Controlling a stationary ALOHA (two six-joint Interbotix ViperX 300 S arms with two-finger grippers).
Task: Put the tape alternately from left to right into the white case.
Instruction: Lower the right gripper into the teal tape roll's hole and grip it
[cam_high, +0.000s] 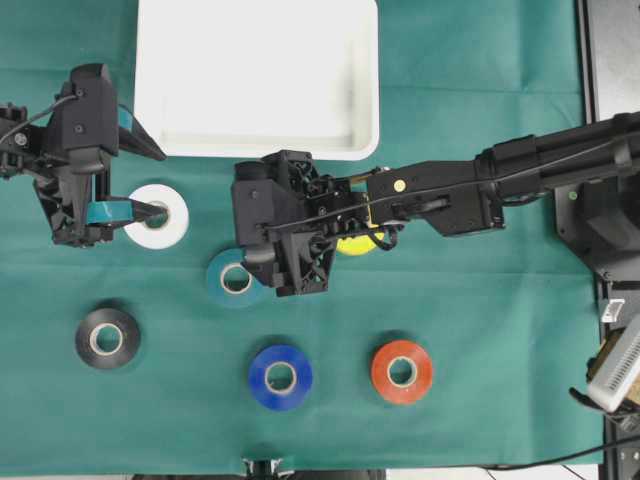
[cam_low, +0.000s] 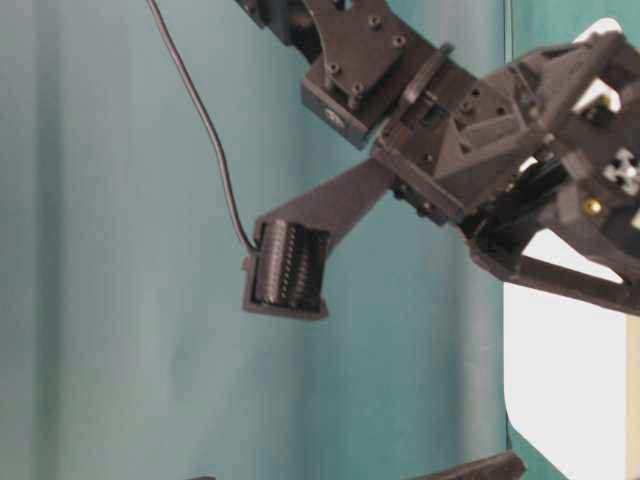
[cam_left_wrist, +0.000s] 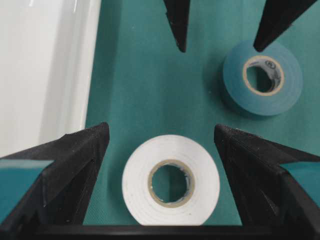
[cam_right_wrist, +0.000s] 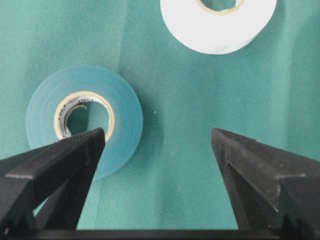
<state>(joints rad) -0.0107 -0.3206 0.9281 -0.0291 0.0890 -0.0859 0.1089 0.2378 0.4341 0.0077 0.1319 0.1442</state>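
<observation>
Black plastic fingers of the right gripper stand wide apart, nothing held; in the wrist view one finger overlaps the near edge of the teal roll, the other finger sits over bare cloth. From overhead the right gripper points toward the left of the view, its arm stretched across the middle from the right edge, wrist block over part of the yellow roll.

Left gripper also spread wide, empty, w/ the white roll lying between its fingers; can't tell if either finger touches it. Overhead, the left gripper points right, its arm short and tucked at the left edge, teal strips on the fingers.

All rolls lie flat on the green cloth, holes facing up, so no long axis to speak of. White roll is below the bottom-left corner of the white case. Teal roll is just right of and below it, half under the right wrist. Black roll, blue roll and red-orange roll sit in a lower row, well apart from each other. The case lies at top centre, long side running left-right, no rolls seen in it.

Table-level view: black arm parts close to the lens, green cloth and part of something white at the right.
</observation>
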